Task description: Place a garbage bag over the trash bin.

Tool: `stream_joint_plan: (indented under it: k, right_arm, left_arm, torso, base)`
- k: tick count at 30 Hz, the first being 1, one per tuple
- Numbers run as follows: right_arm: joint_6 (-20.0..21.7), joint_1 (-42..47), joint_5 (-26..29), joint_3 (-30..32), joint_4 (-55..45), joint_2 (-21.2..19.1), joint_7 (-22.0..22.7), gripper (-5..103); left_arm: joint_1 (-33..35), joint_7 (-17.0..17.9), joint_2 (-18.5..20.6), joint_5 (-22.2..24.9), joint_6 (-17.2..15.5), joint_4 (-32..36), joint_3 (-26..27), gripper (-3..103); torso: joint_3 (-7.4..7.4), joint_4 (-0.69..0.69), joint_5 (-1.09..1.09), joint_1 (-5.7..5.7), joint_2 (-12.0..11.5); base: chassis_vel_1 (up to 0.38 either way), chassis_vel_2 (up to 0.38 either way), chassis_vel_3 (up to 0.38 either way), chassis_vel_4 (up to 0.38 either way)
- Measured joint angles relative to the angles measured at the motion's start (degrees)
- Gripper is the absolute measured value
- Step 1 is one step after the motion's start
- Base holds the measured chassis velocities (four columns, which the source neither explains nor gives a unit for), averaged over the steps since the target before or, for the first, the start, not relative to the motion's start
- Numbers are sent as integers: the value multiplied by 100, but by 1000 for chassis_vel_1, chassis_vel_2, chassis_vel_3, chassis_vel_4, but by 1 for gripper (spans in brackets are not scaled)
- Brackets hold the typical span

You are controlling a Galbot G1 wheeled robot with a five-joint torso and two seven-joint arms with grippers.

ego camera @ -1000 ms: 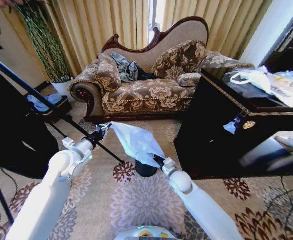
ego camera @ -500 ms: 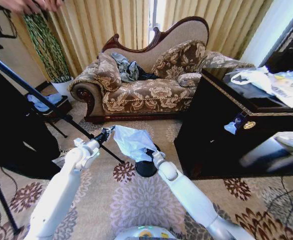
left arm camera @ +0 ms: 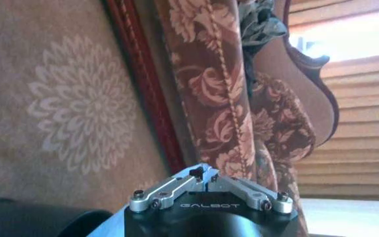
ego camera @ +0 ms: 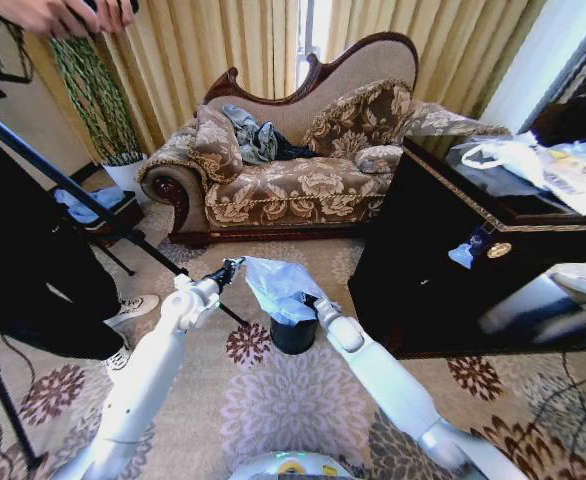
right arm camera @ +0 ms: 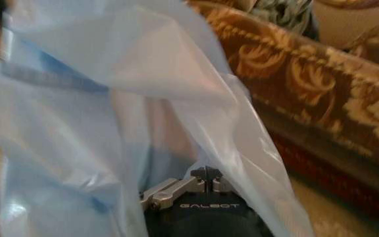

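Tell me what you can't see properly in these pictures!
- Head view: the trash bin rim and opening are covered by the garbage bag.
- Head view: the right gripper sits against the bag, too small to judge.
- Right wrist view: the bag hides the floor and the bin.
- Left wrist view: the dark shape at the corner is cut off by the edge.

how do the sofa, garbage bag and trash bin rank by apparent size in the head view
1. sofa
2. garbage bag
3. trash bin, partly covered by the bag
The sofa stands farther back, so its lead is safe.
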State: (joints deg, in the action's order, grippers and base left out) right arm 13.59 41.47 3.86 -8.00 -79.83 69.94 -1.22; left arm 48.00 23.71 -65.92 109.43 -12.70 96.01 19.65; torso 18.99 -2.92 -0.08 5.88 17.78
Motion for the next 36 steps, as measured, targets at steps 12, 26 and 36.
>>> stream_joint_plan:
  k: [12,26,36]
  right_arm:
    - [31,-2,-40,109,118,102,6,0]
    - [369,647,497,325,-798,-600,-275,17]
    - [578,756,604,355,-920,-777,-733,55]
  left_arm:
    - [48,-62,-95,-239,9,-177,-56,0]
    - [204,-253,-56,-408,14,-254,-278,0]
    - [203,-262,17,-393,13,-193,-288,0]
  torso:
    - [-1,2,-1,-1,0]
    - [-1,2,-1,-1,0]
    - [-1,1,-2,-1,0]
  base:
    - [0,0,0,0]
    - [0,0,0,0]
    - [0,0,0,0]
